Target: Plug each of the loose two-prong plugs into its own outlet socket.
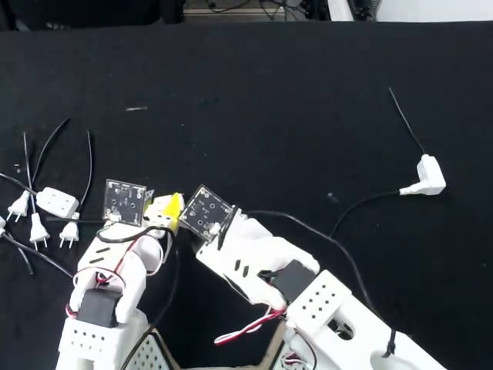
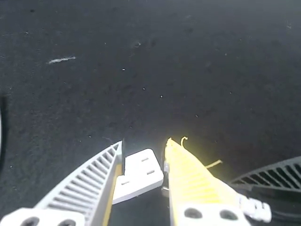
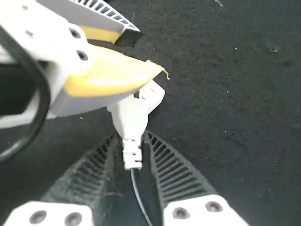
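1. Plug (image 3: 129,120): white, two-prong type, with a ribbed neck and a thin black cord (image 3: 137,193). It is held nose-first against the held socket, at about 8 o'clock above the tabletop (image 1: 269,100). Prongs hidden.
2. Outlet socket (image 2: 138,174): small white block with slots on its face, at the same 8 o'clock spot.
3. Left gripper (image 2: 143,143): one grey and one yellow finger, clamped on the outlet socket. The yellow finger overhangs the plug-socket joint.
4. Right gripper (image 3: 131,135): black ribbed fingers pressed on either side of the plug.
5. Loose plugs (image 1: 19,206) (image 1: 36,229) (image 1: 69,231): count three, white with black cords, at 9 o'clock.
6. Socket block (image 1: 58,202): count one, white, lying among the loose plugs.
7. Angled connector (image 1: 431,176): count one, white and corded, at 3 o'clock, well apart from the arms.
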